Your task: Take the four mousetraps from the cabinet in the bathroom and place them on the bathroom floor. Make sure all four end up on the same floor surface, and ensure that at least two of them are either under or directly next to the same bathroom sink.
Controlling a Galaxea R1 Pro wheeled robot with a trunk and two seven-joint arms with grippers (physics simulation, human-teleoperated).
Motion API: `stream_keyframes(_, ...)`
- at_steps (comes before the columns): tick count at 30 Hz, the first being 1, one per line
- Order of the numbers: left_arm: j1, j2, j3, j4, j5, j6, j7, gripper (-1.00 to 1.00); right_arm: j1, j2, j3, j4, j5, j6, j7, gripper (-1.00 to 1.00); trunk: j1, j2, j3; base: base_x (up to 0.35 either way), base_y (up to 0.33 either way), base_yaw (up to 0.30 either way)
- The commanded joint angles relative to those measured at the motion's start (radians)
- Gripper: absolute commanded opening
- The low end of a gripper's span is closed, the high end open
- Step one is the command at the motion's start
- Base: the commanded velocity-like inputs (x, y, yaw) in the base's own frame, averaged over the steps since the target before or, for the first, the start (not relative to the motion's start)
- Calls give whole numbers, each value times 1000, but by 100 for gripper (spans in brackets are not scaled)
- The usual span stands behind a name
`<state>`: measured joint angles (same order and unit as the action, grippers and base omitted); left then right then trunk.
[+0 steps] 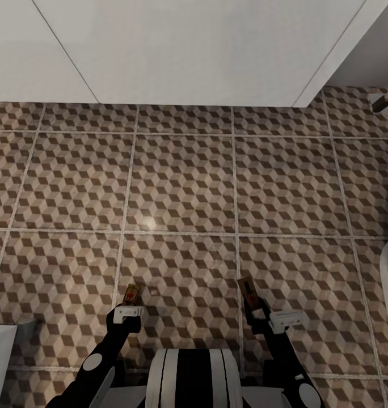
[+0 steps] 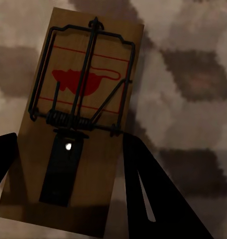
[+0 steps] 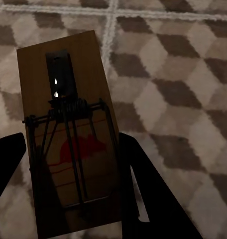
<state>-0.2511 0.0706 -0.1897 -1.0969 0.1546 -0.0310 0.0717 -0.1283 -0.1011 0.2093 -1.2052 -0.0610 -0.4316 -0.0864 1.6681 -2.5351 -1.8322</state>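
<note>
left gripper (image 1: 130, 299) jaws closed on load | right gripper (image 1: 252, 299) same, apparently | both arms low, forward

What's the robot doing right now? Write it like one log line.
left gripper: holding mousetrap | right gripper: holding second mousetrap | both above bathroom floor

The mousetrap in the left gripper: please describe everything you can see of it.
The small tan wooden mousetrap is a flat rectangular board with a red mouse print and red lines. It carries a dark wire bar, a coil spring and a black metal plate. The left gripper has its black fingers on either side of the board, above the cube-patterned tile floor.
</note>
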Motion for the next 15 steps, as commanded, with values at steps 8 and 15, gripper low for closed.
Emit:
stream_keyframes(8,0,2,-5,2,6,-3,8,-100,-1,0,5,-14,-7,-2,-8,-100,0,0,0,0,0,0)
stream_keyframes(15,0,1,-8,5,6,-3,8,-100,-1,4,4,-21,-8,-1,-21,-100,0,0,0,0,0,0)
